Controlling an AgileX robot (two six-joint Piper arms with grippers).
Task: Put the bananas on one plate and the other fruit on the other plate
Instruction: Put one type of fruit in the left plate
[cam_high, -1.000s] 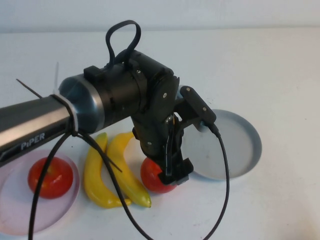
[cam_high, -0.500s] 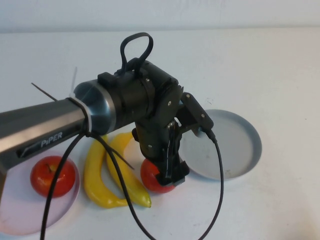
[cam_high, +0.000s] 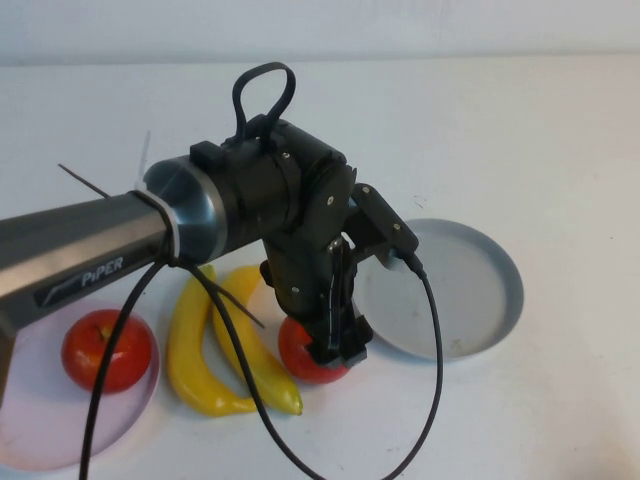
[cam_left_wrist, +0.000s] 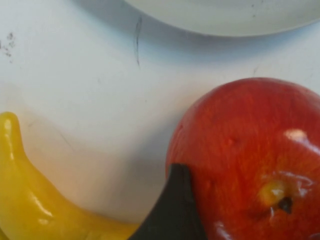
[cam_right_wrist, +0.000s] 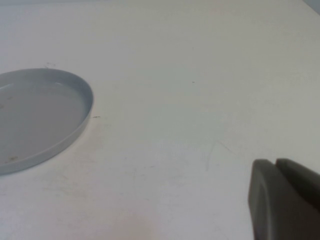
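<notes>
My left gripper (cam_high: 333, 345) is down over a red apple (cam_high: 303, 357) that rests on the table between the bananas and the grey-blue plate (cam_high: 470, 290). It is shut on this apple. In the left wrist view the apple (cam_left_wrist: 250, 150) fills the space by one dark finger (cam_left_wrist: 175, 210), which touches its side. Two yellow bananas (cam_high: 190, 350) (cam_high: 262, 365) lie side by side on the table. A second red apple (cam_high: 107, 350) sits on the pale pink plate (cam_high: 30, 440). My right gripper (cam_right_wrist: 276, 167) is shut and empty, over bare table beside the grey-blue plate (cam_right_wrist: 35, 120).
The left arm and its black cable (cam_high: 430, 380) hang over the middle of the white table (cam_high: 560, 150). The grey-blue plate holds nothing. A banana (cam_left_wrist: 30, 200) and the plate's rim (cam_left_wrist: 225, 15) show in the left wrist view.
My left gripper has sunk a little and shifted slightly left at the apple beside the bananas. The apple has barely moved. The bananas and plates have not moved.
</notes>
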